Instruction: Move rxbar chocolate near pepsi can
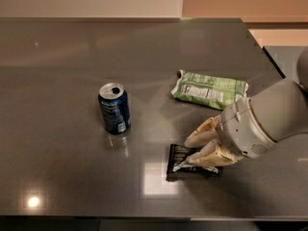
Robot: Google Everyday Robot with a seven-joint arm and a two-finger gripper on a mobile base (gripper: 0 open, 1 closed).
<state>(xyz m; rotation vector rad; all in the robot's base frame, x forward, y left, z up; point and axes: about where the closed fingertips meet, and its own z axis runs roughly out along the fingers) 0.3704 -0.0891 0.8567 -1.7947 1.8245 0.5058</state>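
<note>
The rxbar chocolate (179, 159), a flat black wrapper with white print, lies on the dark grey table (62, 57) near its front edge. Much of the bar shows; the rest is under my hand. My gripper (188, 153) comes in from the right on a pale grey arm, and its two tan fingers (202, 134) straddle the bar and close on it at table level. The pepsi can (114, 108), dark blue with an opened silver top, stands upright to the upper left of the bar, well apart from it.
A green-and-white crinkled snack bag (210, 88) lies behind my gripper to the right of the can. The table's right edge (269, 61) runs close beside my arm. Ceiling lights glare off the table near the front edge.
</note>
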